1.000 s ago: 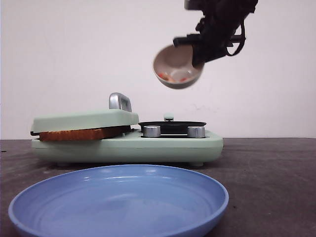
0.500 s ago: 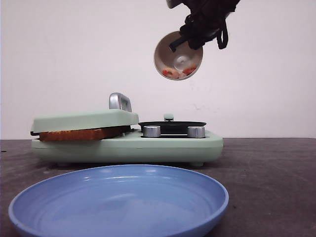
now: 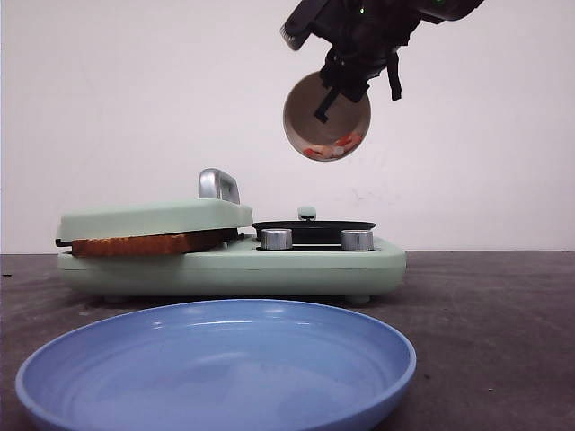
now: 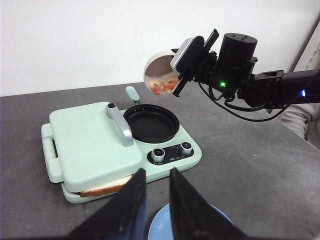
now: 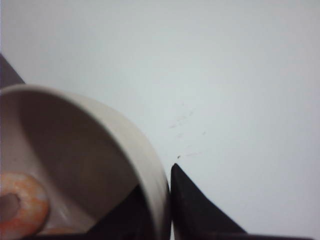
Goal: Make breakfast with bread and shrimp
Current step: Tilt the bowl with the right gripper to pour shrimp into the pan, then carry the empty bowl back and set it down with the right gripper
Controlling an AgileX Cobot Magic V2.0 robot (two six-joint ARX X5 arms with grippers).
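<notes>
A slice of bread (image 3: pixel 144 243) (image 4: pixel 107 186) lies clamped under the shut lid of the mint-green breakfast maker (image 3: pixel 225 265) (image 4: pixel 90 145), only its crust edge showing. My right gripper (image 3: pixel 334 90) (image 4: pixel 182 70) (image 5: pixel 167 200) is shut on the rim of a beige bowl (image 3: pixel 310 112) (image 4: pixel 155 70) (image 5: pixel 100 165). It holds the bowl tipped steeply, high above the black round pan (image 3: pixel 313 227) (image 4: pixel 151 122). Orange shrimp (image 3: pixel 328 148) (image 4: pixel 162 86) (image 5: pixel 20 205) lie at the bowl's lower rim. My left gripper (image 4: pixel 157 200) hovers over the near table, narrowly open and holding nothing.
A large blue plate (image 3: pixel 216 359) (image 4: pixel 160 227) sits on the dark table in front of the breakfast maker. Two silver knobs (image 3: pixel 316 239) (image 4: pixel 172 151) face forward below the pan. A metal handle (image 3: pixel 217 184) (image 4: pixel 122 125) stands on the lid. White wall behind.
My right gripper has rotated and still holds the bowl tipped steeply on its side. The shrimp still lie at the lower rim. Bread, pan and plate stayed put.
</notes>
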